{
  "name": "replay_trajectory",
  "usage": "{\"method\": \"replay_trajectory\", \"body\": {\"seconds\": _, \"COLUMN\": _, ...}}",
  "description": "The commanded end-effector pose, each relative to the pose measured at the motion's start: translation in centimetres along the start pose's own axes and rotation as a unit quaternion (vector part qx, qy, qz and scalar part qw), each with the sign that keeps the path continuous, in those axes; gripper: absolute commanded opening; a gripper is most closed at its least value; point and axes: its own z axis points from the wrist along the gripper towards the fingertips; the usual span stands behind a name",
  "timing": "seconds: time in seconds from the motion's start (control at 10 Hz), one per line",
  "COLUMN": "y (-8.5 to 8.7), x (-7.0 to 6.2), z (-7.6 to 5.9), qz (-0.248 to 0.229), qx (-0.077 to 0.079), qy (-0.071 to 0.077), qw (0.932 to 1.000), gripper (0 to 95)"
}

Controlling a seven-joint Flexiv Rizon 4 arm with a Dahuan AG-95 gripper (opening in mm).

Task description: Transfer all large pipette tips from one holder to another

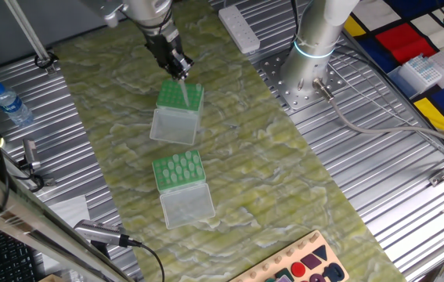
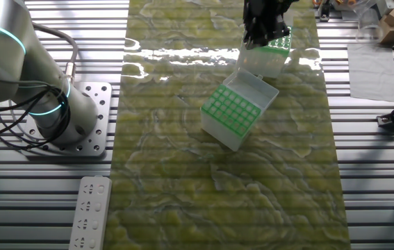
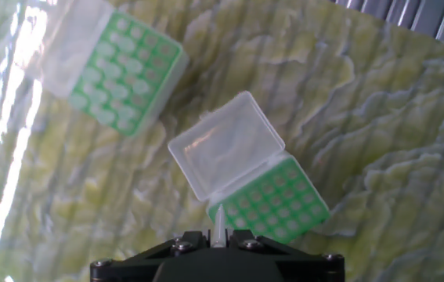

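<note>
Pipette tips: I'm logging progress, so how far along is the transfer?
Done: cannot tell whether the holder under the arm has tips yet. In hand: the gripper holds one pipette tip above it. Left: the other holder looks about half full of whitish tips.

The gripper point(image 1: 181, 69) hangs above the far green-topped box point(image 1: 181, 95), closed on a pipette tip point(image 1: 183, 88) that points down at the box's grid; air shows between the tip's point and the box top in the hand view. That box's clear lid point(image 3: 225, 145) lies folded open flat beside it, taking up mat on one side. The near green-topped box point(image 1: 179, 171), about half filled with tips, stands just beside, its own open lid point(image 1: 188, 205) stretching toward the near edge. A narrow strip of green mat point(image 1: 284, 180) separates the two boxes. A power strip point(image 1: 240, 29) lies at the far end, the arm's base point(image 1: 314, 55) close beside it.
</note>
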Motion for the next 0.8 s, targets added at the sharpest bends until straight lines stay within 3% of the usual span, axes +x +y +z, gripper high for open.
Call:
{"method": "replay_trajectory", "body": {"seconds": 0.1, "y": -1.0, "x": 1.4, "z": 0.8, "qz": -0.034, "qx": 0.010, "qy": 0.016, "qw": 0.9993, "gripper": 0.0}}
{"method": "replay_trajectory", "body": {"seconds": 0.6, "y": -1.5, "x": 3.6, "z": 2.0, "qz": -0.048, "qx": 0.010, "qy": 0.015, "qw": 0.9987, "gripper": 0.0}}
{"method": "replay_trajectory", "body": {"seconds": 0.8, "y": -1.5, "x": 3.8, "z": 2.1, "qz": -0.049, "qx": 0.009, "qy": 0.015, "qw": 0.9987, "gripper": 0.0}}
